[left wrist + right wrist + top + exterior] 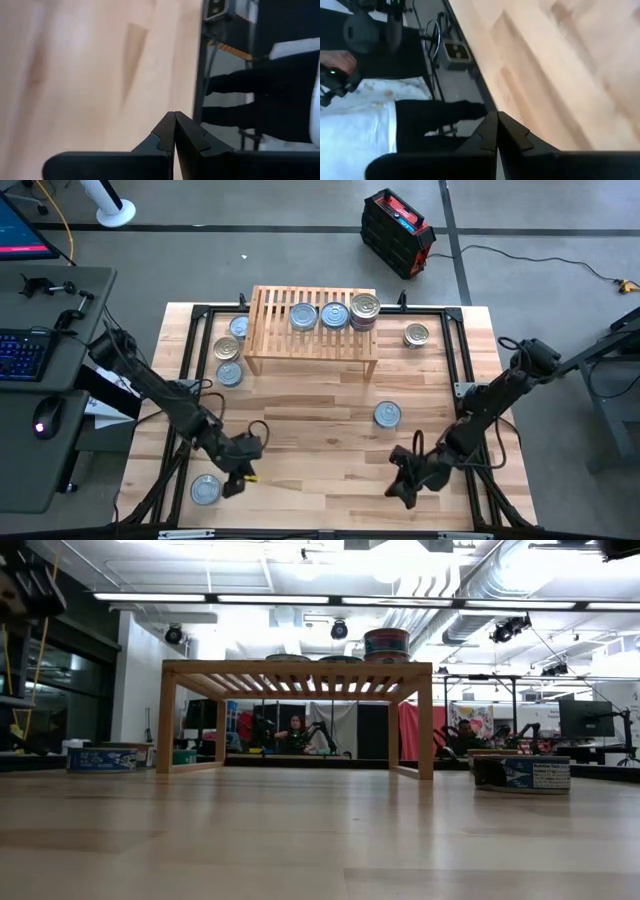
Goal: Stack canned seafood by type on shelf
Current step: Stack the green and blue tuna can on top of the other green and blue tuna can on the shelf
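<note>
A: Shelf (311, 330) at 12 o'clock carries two blue-lid tins (303, 316) side by side plus a gold-lid stack (365, 311). Six tins are loose on the worktop (310, 435): three by the shelf's 9 o'clock end, one at 3 o'clock (416, 335), one mid-right (387, 414), one at 7 o'clock (205, 489).

B: Fingers?

A: Left gripper (174, 131) near the 7 o'clock tin, fingers pressed together, empty. Right gripper (497, 131) at 5 o'clock, same. Sorting looks under half done.
</note>
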`<control>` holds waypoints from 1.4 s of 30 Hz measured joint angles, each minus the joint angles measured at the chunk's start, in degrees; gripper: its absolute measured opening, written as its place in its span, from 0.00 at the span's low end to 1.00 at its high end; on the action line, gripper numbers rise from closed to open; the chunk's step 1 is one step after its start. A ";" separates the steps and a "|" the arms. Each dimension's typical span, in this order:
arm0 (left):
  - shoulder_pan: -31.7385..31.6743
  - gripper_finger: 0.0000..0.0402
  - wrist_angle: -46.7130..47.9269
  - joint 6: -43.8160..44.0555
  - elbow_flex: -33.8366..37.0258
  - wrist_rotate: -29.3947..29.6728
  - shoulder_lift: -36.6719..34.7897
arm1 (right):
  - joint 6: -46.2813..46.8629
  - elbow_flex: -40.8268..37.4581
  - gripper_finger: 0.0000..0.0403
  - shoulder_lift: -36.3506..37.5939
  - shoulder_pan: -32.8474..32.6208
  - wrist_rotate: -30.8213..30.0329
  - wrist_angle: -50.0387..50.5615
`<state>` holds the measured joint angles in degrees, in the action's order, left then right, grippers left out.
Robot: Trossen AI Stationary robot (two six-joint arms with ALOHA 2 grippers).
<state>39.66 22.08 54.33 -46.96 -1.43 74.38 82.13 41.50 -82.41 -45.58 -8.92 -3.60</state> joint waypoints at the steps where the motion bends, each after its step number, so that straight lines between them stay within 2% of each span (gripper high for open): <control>1: 0.36 0.00 2.40 0.46 0.01 1.10 -1.61 | -0.89 0.00 0.00 0.01 0.72 0.00 -0.02; 11: 7.17 0.00 17.94 14.61 0.02 15.79 -16.59 | -8.75 0.00 0.00 0.02 6.01 0.02 -0.04; 15: 7.93 0.00 17.00 18.48 0.02 21.36 -21.54 | -10.97 0.00 0.00 0.02 7.29 0.02 -0.04; 27: 7.42 0.00 13.61 17.81 0.02 34.23 -31.54 | -14.05 0.00 0.00 0.00 5.94 1.03 -0.50; 35: 5.15 0.00 13.58 14.37 0.02 37.10 -33.21 | -9.27 0.00 0.00 0.02 2.11 3.52 -1.49; 42: 4.17 0.00 13.66 11.85 0.02 37.09 -33.19 | 2.67 0.00 0.00 0.02 -3.87 8.18 -4.15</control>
<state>43.83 35.74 66.18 -46.94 35.66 41.19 84.80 41.50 -82.39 -49.44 -0.74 -7.75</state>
